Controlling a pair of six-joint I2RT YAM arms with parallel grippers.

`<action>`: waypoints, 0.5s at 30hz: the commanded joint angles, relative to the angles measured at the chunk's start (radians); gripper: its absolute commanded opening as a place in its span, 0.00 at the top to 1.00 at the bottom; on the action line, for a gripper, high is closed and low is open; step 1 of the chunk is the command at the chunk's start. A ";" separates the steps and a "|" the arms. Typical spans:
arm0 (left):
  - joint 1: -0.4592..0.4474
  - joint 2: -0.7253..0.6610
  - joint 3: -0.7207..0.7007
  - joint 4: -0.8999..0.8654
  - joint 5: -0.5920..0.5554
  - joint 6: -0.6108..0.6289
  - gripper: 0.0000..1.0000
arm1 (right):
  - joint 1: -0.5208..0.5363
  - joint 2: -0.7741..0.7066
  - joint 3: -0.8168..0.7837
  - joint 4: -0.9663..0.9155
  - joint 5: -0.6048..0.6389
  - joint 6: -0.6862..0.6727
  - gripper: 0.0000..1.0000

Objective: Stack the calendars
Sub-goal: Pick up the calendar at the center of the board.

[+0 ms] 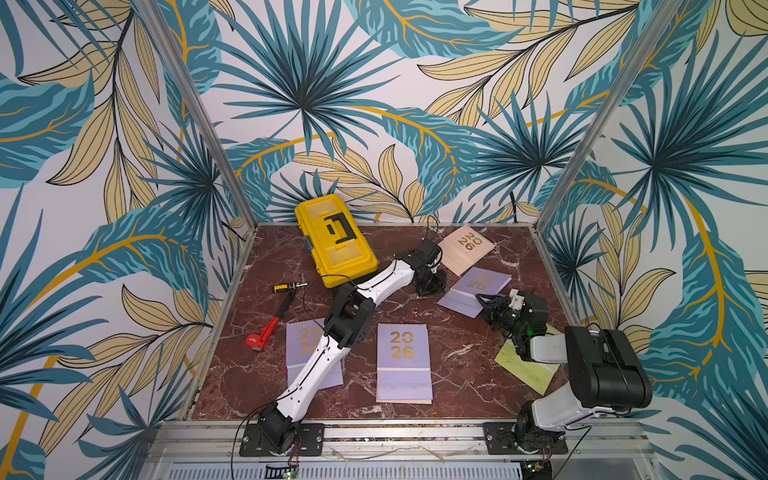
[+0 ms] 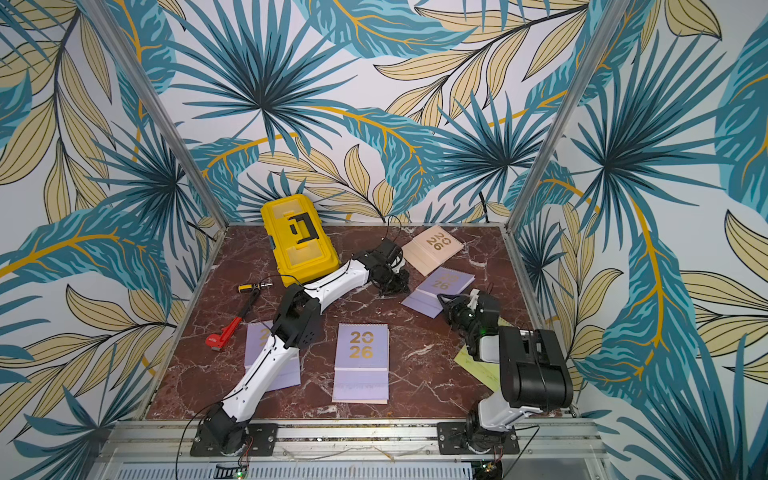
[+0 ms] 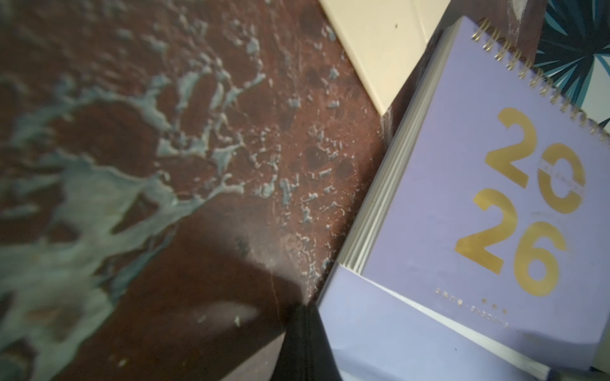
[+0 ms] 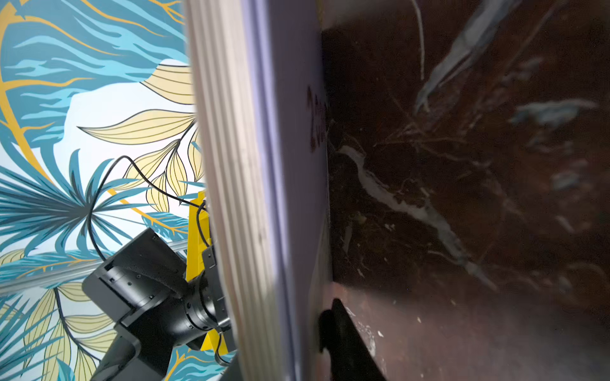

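Observation:
A lilac calendar (image 1: 478, 286) with a gold "2026" lies at the back right, just in front of a pale peach calendar (image 1: 467, 246). My right gripper (image 1: 485, 302) is closing on its near edge. In the right wrist view the page stack (image 4: 237, 165) runs between the jaws, with one finger (image 4: 341, 333) under the back cover. My left gripper (image 1: 430, 286) is shut and empty, its tips (image 3: 305, 333) on the table against the same lilac calendar (image 3: 478, 198). Two more lilac calendars (image 1: 403, 361) (image 1: 299, 357) lie at the front. A lime green calendar (image 1: 525, 372) lies under my right arm.
A yellow toolbox (image 1: 334, 241) stands at the back, close behind my left forearm. A red pipe wrench (image 1: 270, 324) and a screwdriver (image 1: 289, 286) lie at the left. My left arm crosses over the front left lilac calendar. Metal frame posts stand at the table's back corners.

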 commanded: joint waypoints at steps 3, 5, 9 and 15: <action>0.003 -0.050 -0.015 -0.052 0.009 0.026 1.00 | 0.007 -0.119 0.045 -0.290 0.041 -0.154 0.82; 0.003 -0.061 -0.009 -0.052 0.013 0.026 1.00 | 0.007 -0.129 0.045 -0.303 0.039 -0.159 0.88; 0.003 -0.103 -0.029 -0.052 0.005 0.034 1.00 | 0.007 -0.141 0.033 -0.293 0.022 -0.149 0.96; 0.002 -0.191 -0.078 -0.052 -0.018 0.048 1.00 | 0.007 -0.242 0.033 -0.386 0.011 -0.194 1.00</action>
